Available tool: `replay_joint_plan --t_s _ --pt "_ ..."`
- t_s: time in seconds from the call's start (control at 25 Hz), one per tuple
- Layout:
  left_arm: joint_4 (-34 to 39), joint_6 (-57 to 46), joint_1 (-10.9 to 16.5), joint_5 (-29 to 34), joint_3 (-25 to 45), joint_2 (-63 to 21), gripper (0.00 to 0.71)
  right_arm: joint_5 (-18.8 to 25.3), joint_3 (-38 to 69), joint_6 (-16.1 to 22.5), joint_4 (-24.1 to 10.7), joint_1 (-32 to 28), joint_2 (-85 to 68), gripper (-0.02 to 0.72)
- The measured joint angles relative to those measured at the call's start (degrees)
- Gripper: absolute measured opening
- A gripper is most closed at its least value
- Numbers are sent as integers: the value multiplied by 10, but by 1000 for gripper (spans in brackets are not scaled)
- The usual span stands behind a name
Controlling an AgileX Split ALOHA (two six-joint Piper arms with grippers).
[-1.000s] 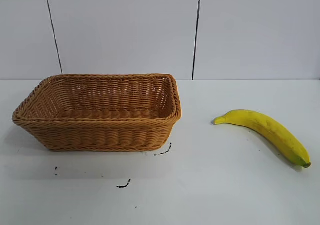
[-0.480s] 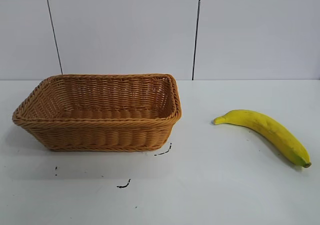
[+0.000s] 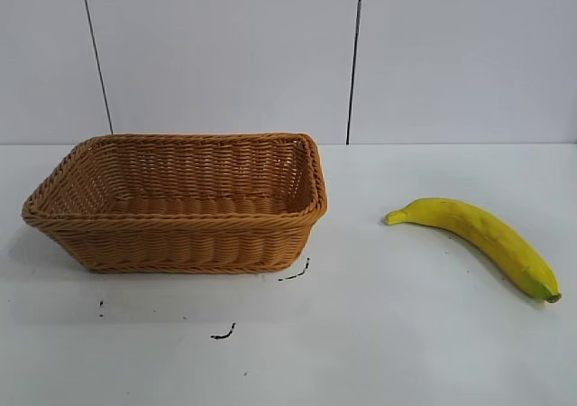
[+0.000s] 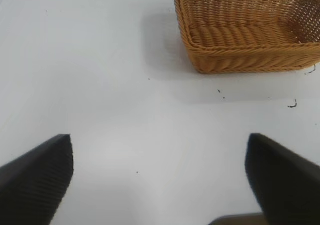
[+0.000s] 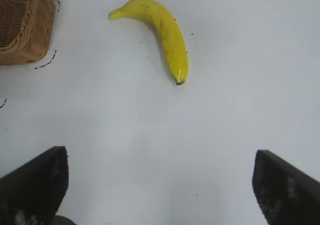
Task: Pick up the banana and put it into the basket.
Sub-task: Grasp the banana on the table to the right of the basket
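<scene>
The yellow banana lies flat on the white table at the right, its greenish tip toward the front edge. It also shows in the right wrist view as the banana. The tan woven basket stands at the left with nothing in it; part of the basket shows in the left wrist view and a corner of the basket in the right wrist view. My right gripper is open, well short of the banana. My left gripper is open over bare table, away from the basket. Neither arm shows in the exterior view.
The white table carries a few small black marks in front of the basket. A pale panelled wall stands behind the table.
</scene>
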Motion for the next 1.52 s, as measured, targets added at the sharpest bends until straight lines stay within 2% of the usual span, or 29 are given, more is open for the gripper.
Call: replay_joint_plan --t_s 0.32,0.52,0.68,1.04,1.36,1.52 --pt "0 0 0 1 0 0 693 -1 -170 -82 0 0 222 690" --pt "0 0 0 1 0 0 693 -14 -266 -160 14 0 317 690" --pt "0 0 0 1 0 0 693 -17 -294 -191 35 0 368 690" --pt "0 0 0 1 0 0 693 -30 -294 -204 60 0 453 690" --pt "0 0 0 1 0 0 693 -46 -294 -204 61 0 518 690" --pt "0 0 0 1 0 0 693 -72 -294 -204 60 0 533 690"
